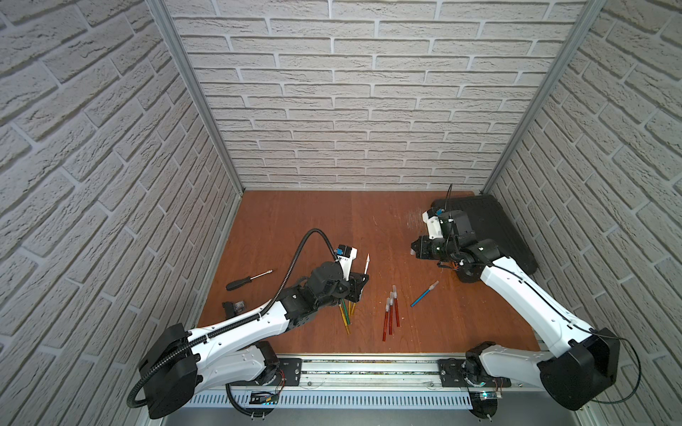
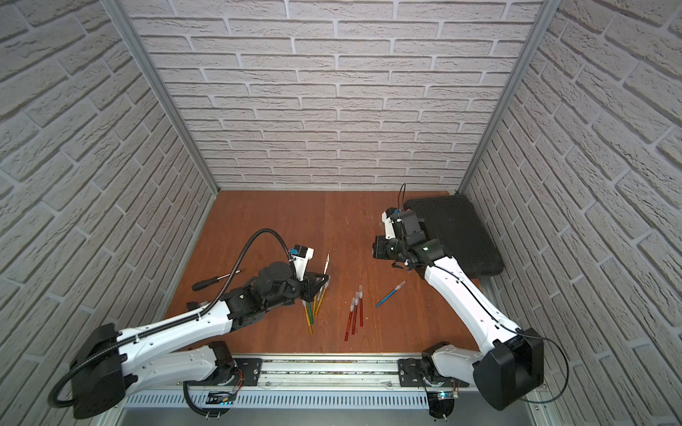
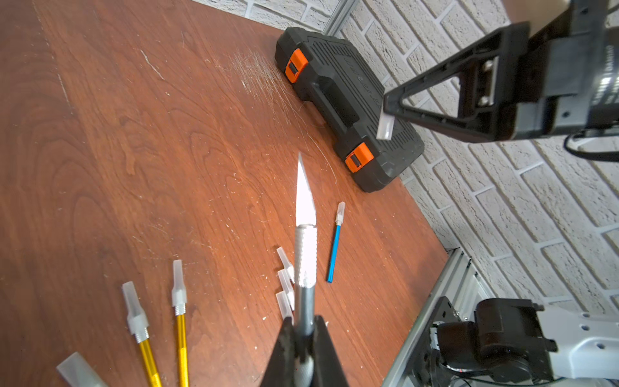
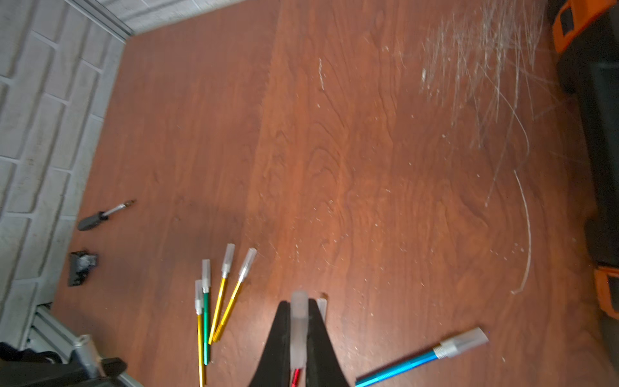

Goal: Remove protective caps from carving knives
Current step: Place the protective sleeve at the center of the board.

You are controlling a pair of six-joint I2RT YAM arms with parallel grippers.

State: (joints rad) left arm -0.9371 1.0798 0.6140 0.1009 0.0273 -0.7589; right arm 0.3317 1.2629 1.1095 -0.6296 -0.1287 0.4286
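Top views, scanned left to right. Screwdriver is laid flat near the left side of the table, tip toward the far right. Left gripper is clamped on the silver knife, which is held off the table. Its long axis runs front to back, and its bare blade is pointed at the back wall.

Gold and green knives are fanned on the table just under that gripper, caps on. Their capped ends are hidden by the left arm; four are counted in the right wrist view.

Three red knives are laid nearly parallel at centre, capped ends toward the back wall. Blue knife is laid diagonally just right of them, capped end toward the far right.

Right gripper is raised well apart from the knives and pinched around a loose cap, whose axis is crosswise to the fingers. A red streak below that cap is cut off by the frame edge and cannot be identified.

Black case is set in the far right corner, partly covered by the right arm.
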